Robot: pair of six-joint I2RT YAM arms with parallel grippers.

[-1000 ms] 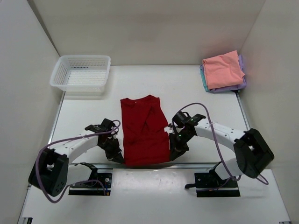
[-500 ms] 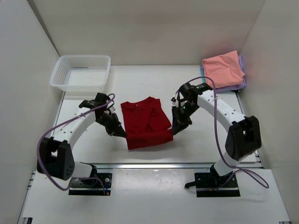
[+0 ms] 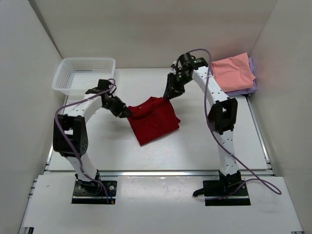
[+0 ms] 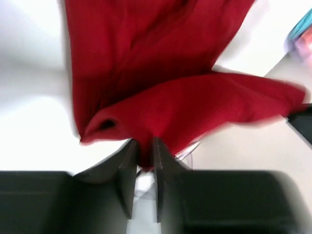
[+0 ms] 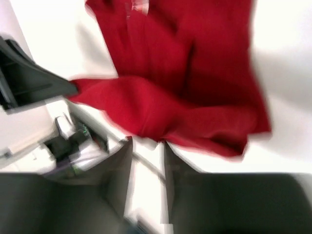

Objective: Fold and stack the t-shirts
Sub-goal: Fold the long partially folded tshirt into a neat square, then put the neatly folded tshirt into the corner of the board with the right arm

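Observation:
The dark red t-shirt (image 3: 154, 123) lies mid-table, its near hem lifted and carried toward the back. My left gripper (image 3: 125, 111) is opening at the hem's left corner, and my right gripper (image 3: 168, 94) is opening at its right corner. In the left wrist view the left gripper (image 4: 144, 149) has the red cloth (image 4: 161, 73) at its tips. In the right wrist view, which is blurred, the right gripper (image 5: 147, 142) has the red cloth (image 5: 185, 63) at its tips. Folded salmon pink (image 3: 233, 72), lavender (image 3: 243, 90) and teal (image 3: 212, 83) t-shirts are stacked at the back right.
A white mesh basket (image 3: 85, 75) stands at the back left, just behind my left arm. White walls enclose the table on the left, back and right. The folded stack sits close to my right arm's elbow.
Both grippers have moved from the near edge toward the back, carrying the red t-shirt's near hem up over the rest of it. The shirt now looks shorter and skewed.

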